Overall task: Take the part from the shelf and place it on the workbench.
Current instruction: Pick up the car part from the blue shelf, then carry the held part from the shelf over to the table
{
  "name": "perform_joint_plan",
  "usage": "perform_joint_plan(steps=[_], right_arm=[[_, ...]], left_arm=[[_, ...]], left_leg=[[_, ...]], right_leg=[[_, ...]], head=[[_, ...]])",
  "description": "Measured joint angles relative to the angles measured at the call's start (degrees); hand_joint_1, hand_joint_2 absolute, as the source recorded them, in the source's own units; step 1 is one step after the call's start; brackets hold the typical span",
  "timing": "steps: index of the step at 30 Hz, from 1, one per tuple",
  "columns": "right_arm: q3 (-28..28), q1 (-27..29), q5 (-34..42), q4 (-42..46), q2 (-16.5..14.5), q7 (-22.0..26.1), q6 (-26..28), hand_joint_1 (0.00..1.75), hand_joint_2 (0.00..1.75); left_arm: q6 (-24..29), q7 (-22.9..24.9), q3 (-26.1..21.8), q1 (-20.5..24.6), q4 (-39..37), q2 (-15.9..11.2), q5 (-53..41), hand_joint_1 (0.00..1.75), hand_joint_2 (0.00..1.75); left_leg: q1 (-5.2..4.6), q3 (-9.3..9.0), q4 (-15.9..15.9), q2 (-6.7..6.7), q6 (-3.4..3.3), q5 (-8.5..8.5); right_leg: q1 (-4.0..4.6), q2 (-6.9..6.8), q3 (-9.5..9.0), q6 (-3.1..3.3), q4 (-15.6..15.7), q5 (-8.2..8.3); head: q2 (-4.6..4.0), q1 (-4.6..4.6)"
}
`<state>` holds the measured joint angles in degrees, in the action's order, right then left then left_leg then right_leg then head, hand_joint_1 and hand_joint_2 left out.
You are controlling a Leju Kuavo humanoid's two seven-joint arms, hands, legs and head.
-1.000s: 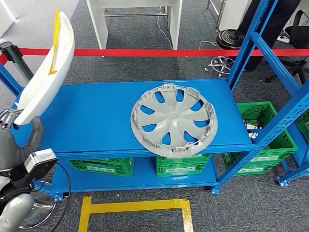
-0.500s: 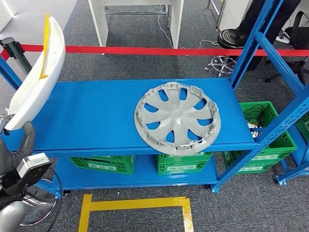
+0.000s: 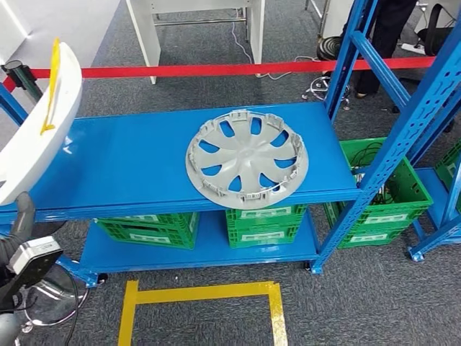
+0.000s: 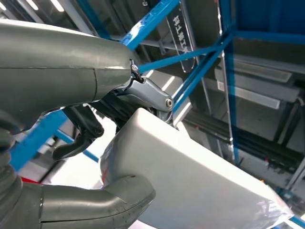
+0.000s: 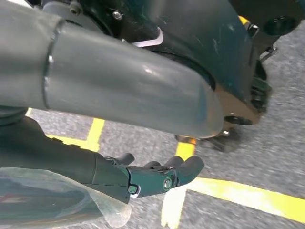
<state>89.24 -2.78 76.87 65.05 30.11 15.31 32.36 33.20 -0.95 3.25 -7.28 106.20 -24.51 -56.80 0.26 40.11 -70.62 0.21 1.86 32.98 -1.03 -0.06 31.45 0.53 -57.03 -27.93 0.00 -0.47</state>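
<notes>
A long white curved part (image 3: 38, 137) with a yellow strip along its edge stands tilted at the far left, above the end of the blue shelf (image 3: 130, 166). My left hand (image 3: 21, 216) grips its lower end. The left wrist view shows the white part (image 4: 194, 181) close up, pinched between the thick thumb (image 4: 107, 200) and the darker fingers (image 4: 82, 131). A grey wheel cover (image 3: 247, 160) lies flat on the shelf, right of the middle. My right hand (image 5: 144, 176) hangs over the floor with its fingers stretched out and nothing in it.
Green crates (image 3: 147, 229) sit on the lower shelf level, and another (image 3: 380, 209) stands to the right. Blue uprights (image 3: 375, 166) rise at the right. A red barrier tape (image 3: 190, 70) runs behind the shelf. Yellow floor tape (image 3: 201, 292) marks the near floor. A person's legs (image 3: 389, 29) stand at the back right.
The whole picture has shifted, so the camera has moved. The white part and my left hand now sit further left and lower in the picture, the grip unchanged. The wheel cover stays on the shelf.
</notes>
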Motion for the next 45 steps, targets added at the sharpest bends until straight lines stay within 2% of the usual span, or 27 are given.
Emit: perform_joint_plan(steps=[1, 2, 3, 5, 7, 10, 11, 13, 15, 16, 17, 18, 20, 22, 24, 26, 27, 30, 31, 32, 33, 35, 37, 39, 41, 43, 45], right_arm=[[-0.01, 0.05, 0.44, 0.00, -0.01, -0.43, -0.13, 0.00, 0.00], [-0.01, 0.14, 0.98, 0.00, -0.02, -0.86, -0.28, 0.00, 0.00], [-0.02, 0.26, 1.52, 0.00, -0.02, -1.20, -0.40, 0.00, 0.00], [-0.09, 0.52, 2.84, 0.03, -0.02, -2.02, -0.68, 0.00, 0.00], [-0.14, 0.76, 4.37, 0.26, 0.04, -3.63, -0.95, 0.00, 0.00], [0.00, 1.10, 5.97, 0.96, 0.35, -6.53, -1.04, 0.00, 0.00], [0.08, 1.24, 6.16, 1.30, 0.56, -7.48, -0.83, 0.00, 0.00], [0.19, 1.55, 6.28, 2.20, 1.17, -9.48, 0.04, 0.00, 0.00], [0.21, 1.87, 6.34, 3.43, 1.79, -11.14, 1.45, 0.00, 0.00], [0.21, 2.01, 6.39, 4.12, 2.11, -11.60, 2.28, 0.00, 0.00], [0.22, 2.13, 6.45, 4.87, 2.44, -11.74, 3.16, 0.00, 0.00], [0.22, 2.26, 6.52, 5.65, 2.80, -11.52, 3.99, 0.00, 0.00], [0.22, 2.48, 6.76, 7.34, 3.54, -10.29, 5.34, 0.00, 0.00], [0.20, 2.64, 6.95, 8.93, 4.28, -8.59, 6.12, 0.00, 0.00], [0.18, 2.80, 6.99, 10.14, 4.77, -7.23, 6.54, 0.00, 0.00], [0.24, 3.04, 6.97, 11.15, 5.05, -6.39, 6.83, 0.00, 0.00], [0.27, 3.18, 6.91, 11.66, 5.18, -6.02, 6.95, 0.00, 0.00], [0.31, 3.62, 6.87, 12.99, 5.46, -4.92, 7.26, 0.00, 0.00], [0.31, 3.75, 6.97, 13.32, 5.54, -4.45, 7.33, 0.00, 0.00], [0.31, 3.87, 7.10, 13.61, 5.62, -3.94, 7.36, 0.00, 0.00], [0.31, 3.99, 7.21, 13.89, 5.69, -3.46, 7.38, 0.00, 0.00], [0.31, 4.23, 7.29, 14.37, 5.87, -2.93, 7.42, 0.00, 0.00], [0.30, 4.44, 7.28, 14.70, 6.14, -2.77, 7.45, 0.00, 0.00], [0.29, 4.68, 7.30, 14.89, 6.42, -2.47, 7.46, 0.00, 0.00], [0.31, 4.90, 7.36, 15.02, 6.57, -1.90, 7.46, 0.00, 0.00], [0.33, 4.98, 7.43, 15.23, 6.66, -1.36, 7.46, 0.00, 0.00], [0.32, 4.98, 7.45, 15.37, 6.70, -1.09, 7.46, 0.00, 0.00]], left_arm=[[0.01, -0.09, -0.32, -0.36, 0.06, -0.17, 0.09, 1.75, 1.75], [0.01, -0.21, -0.63, -0.71, 0.08, -0.37, 0.29, 1.75, 1.75], [0.01, -0.36, -0.92, -0.97, 0.12, -0.57, 0.53, 1.75, 1.75], [0.02, -0.85, -1.55, -1.28, 0.34, -1.02, 1.00, 1.75, 1.75], [0.03, -1.43, -2.10, -1.44, 0.56, -1.40, 1.53, 1.75, 1.75], [0.01, -1.94, -2.27, -1.37, 0.61, -1.70, 2.16, 1.75, 1.75], [-0.01, -2.01, -2.24, -1.21, 0.61, -1.72, 2.30, 1.75, 1.75], [-0.06, -2.07, -2.14, -0.65, 0.58, -1.66, 2.61, 1.75, 1.75], [-0.15, -2.07, -2.04, -0.16, 0.54, -1.56, 2.93, 1.75, 1.75], [-0.19, -2.07, -1.97, -0.07, 0.53, -1.50, 3.04, 1.75, 1.75], [-0.21, -2.07, -1.89, -0.01, 0.52, -1.44, 3.14, 1.75, 1.75], [-0.20, -2.07, -1.80, 0.04, 0.52, -1.37, 3.20, 1.75, 1.75], [-0.13, -2.07, -1.70, 0.17, 0.52, -1.29, 3.23, 1.75, 1.75], [-0.02, -2.08, -1.64, 0.28, 0.52, -1.29, 3.23, 1.75, 1.75], [0.06, -2.09, -1.52, 0.36, 0.52, -1.29, 3.26, 1.75, 1.75], [0.07, -2.11, -1.23, 0.37, 0.52, -1.28, 3.38, 1.75, 1.75], [0.08, -2.12, -1.05, 0.35, 0.52, -1.28, 3.45, 1.75, 1.75], [0.07, -2.03, -0.56, 0.29, 0.52, -1.19, 3.76, 1.75, 1.75], [0.07, -1.98, -0.46, 0.23, 0.52, -1.13, 3.88, 1.75, 1.75], [0.05, -1.93, -0.40, 0.15, 0.52, -1.08, 4.04, 1.75, 1.75], [0.04, -1.87, -0.38, 0.07, 0.52, -1.04, 4.21, 1.75, 1.75], [0.02, -1.73, -0.37, -0.05, 0.52, -1.01, 4.54, 1.75, 1.75], [-0.07, -1.64, -0.39, -0.25, 0.54, -1.00, 4.81, 1.75, 1.75], [-0.21, -1.48, -0.44, -0.54, 0.55, -0.99, 5.22, 1.75, 1.75], [-0.40, -1.23, -0.49, -0.72, 0.55, -0.99, 5.89, 1.75, 1.75], [-0.57, -1.11, -0.55, -0.79, 0.55, -0.97, 6.57, 1.75, 1.75], [-0.63, -1.09, -0.59, -0.86, 0.55, -0.88, 6.85, 1.75, 1.75]], left_leg=[[0.00, -0.15, -2.41, 0.00, 0.05, 0.90], [0.00, -1.33, -2.70, -0.01, 0.00, 0.56], [0.00, -3.57, -0.60, -0.01, -0.13, -0.62], [-0.07, -9.89, 8.01, -0.12, -0.67, -2.33], [-0.36, -13.44, 13.74, -0.27, -1.27, -2.45], [-0.60, -12.83, 14.49, -0.18, -2.29, -3.28], [-0.51, -12.31, 14.61, -0.04, -2.71, -3.86], [-0.29, -10.92, 14.85, 0.21, -3.48, -5.26], [-0.39, -9.10, 14.75, 0.24, -3.83, -6.67], [-0.47, -8.12, 14.66, 0.26, -3.85, -7.39], [-0.54, -7.08, 14.52, 0.30, -3.81, -8.07], [-0.60, -6.07, 14.35, 0.34, -3.73, -8.71], [-0.70, -4.29, 13.92, 0.40, -3.45, -9.86], [-0.83, -3.23, 13.61, 0.50, -3.00, -11.00], [-0.78, -2.83, 13.72, 0.60, -2.51, -12.23], [-0.59, -2.42, 13.54, 0.49, -1.89, -12.03], [-0.50, -2.02, 12.30, 0.39, -1.50, -10.29], [-0.07, -0.11, 2.34, 0.24, -0.46, -1.47], [0.09, 0.15, -1.01, 0.24, -0.23, 0.04], [0.25, -0.27, -2.88, 0.23, -0.07, 0.16], [0.41, -1.60, -2.62, 0.23, 0.06, -0.84], [0.73, -6.66, 3.67, 0.19, 0.22, -3.56], [0.68, -11.21, 11.07, -0.10, 0.00, -3.89], [0.39, -12.24, 13.70, -0.35, -0.49, -3.20], [0.47, -11.45, 13.99, -0.20, -1.42, -3.61], [0.53, -10.35, 14.18, 0.03, -2.71, -4.58], [0.22, -9.02, 14.12, 0.15, -3.45, -5.70]], right_leg=[[0.05, -0.02, 0.76, -0.01, -0.12, 0.59], [0.10, -0.04, 1.61, -0.06, -0.29, 1.12], [0.14, -0.04, 2.39, -0.16, -0.49, 1.57], [0.23, -0.04, 3.61, -0.51, -0.88, 2.36], [0.26, -0.02, 4.11, -1.11, -0.92, 3.20], [0.17, 0.04, 4.49, -2.22, -0.75, 4.29], [0.16, 0.06, 5.00, -2.50, -1.22, 3.57], [0.14, 0.10, 6.62, -2.85, -5.07, -1.07], [0.18, 0.09, 8.26, -3.07, -12.20, -6.61], [0.19, 0.09, 8.43, -3.13, -15.08, -7.66], [0.20, 0.09, 7.92, -3.15, -16.47, -7.27], [0.23, 0.09, 6.46, -3.08, -15.88, -5.80], [0.35, 0.08, 0.84, -2.69, -9.50, -3.33], [0.56, 0.10, -5.08, -2.19, -1.13, -3.96], [0.81, 0.14, -6.68, -1.78, 2.43, -4.68], [0.73, -0.01, -5.63, -1.13, 2.52, -3.63], [0.64, -0.16, -5.12, -0.71, 2.58, -3.02], [0.55, -0.44, -3.38, -0.03, 2.52, -1.17], [0.54, -0.46, -2.65, -0.05, 2.38, -0.53], [0.52, -0.45, -1.82, -0.13, 2.17, 0.10], [0.47, -0.44, -0.83, -0.27, 1.89, 0.67], [0.35, -0.40, 0.91, -0.71, 1.16, 1.47], [0.38, -0.37, 2.22, -1.38, 0.36, 2.11], [0.45, -0.34, 3.13, -2.19, 0.00, 2.96], [0.36, -0.22, 3.93, -2.97, -0.31, 2.99], [0.29, -0.09, 5.52, -3.45, -3.66, -0.58], [0.30, -0.06, 7.66, -3.59, -11.02, -6.01]], head=[[0.00, 0.00], [0.00, -0.01], [0.00, -0.01], [0.00, -0.01], [0.00, 0.00], [0.00, -0.12], [0.00, -0.10], [0.00, 0.02], [0.00, 0.15], [0.00, 0.16], [0.00, 0.16], [0.00, 0.15], [0.00, 0.15], [0.00, 0.13], [0.00, 0.14], [0.00, 0.14], [0.00, 0.08], [0.00, -0.07], [0.00, -0.07], [0.00, -0.07], [0.00, -0.07], [0.00, -0.08], [0.00, -0.06], [0.00, -0.04], [0.00, -0.02], [0.00, 0.13], [0.00, 0.24]])
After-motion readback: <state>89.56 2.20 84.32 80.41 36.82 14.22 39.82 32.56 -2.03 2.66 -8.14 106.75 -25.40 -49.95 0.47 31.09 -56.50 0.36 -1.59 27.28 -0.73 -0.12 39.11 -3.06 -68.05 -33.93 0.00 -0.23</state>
